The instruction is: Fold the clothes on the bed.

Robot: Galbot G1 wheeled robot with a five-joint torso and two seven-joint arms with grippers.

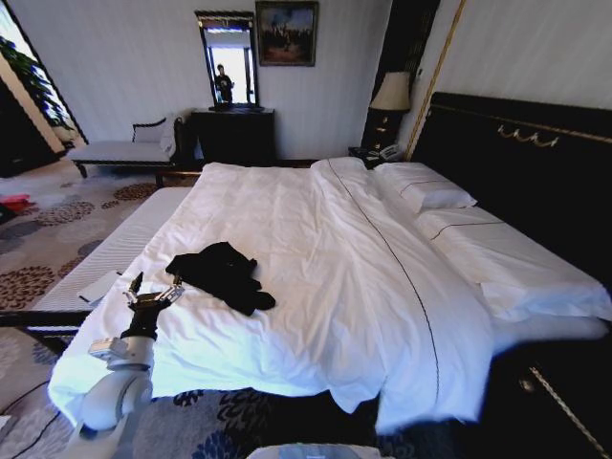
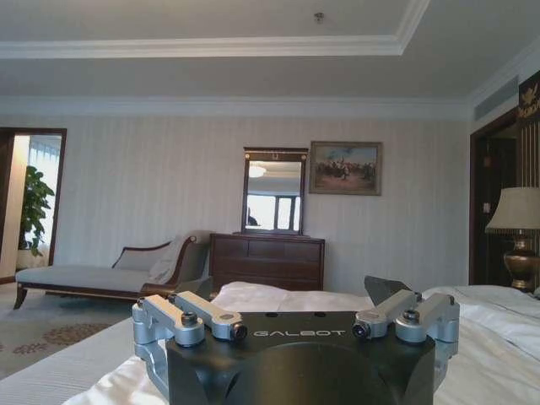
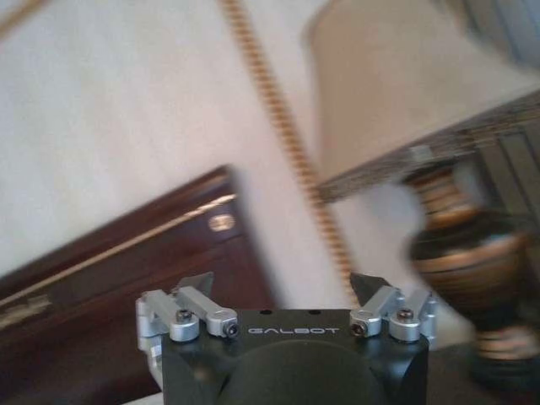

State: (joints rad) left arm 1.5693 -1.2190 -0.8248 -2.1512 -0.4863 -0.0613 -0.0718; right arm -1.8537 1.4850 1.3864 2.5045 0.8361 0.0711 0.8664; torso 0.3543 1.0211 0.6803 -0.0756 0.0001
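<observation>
Nearest, the left gripper [image 1: 153,291] of grey metal hovers with jaws spread over the bed's near-left edge, just beside the crumpled black cotton T-shirt [image 1: 222,273]. That shirt lies bunched on the large bed's rumpled white duvet [image 1: 325,277]. Beyond, the right gripper [image 3: 287,291], also spread wide, points at a dark wooden headboard [image 3: 126,270] and a pale-shaded lamp [image 3: 422,110].

Open left pincer [image 2: 295,295] above bed [image 2: 498,337]

Against the far wall, around eleven o'clock, a dark dresser [image 1: 233,134] carries a tall mirror [image 1: 229,61], a framed painting [image 1: 286,32] beside it. A pale chaise [image 1: 124,148] sits at ten o'clock; a table lamp [image 1: 391,94] stands toward one o'clock.
</observation>
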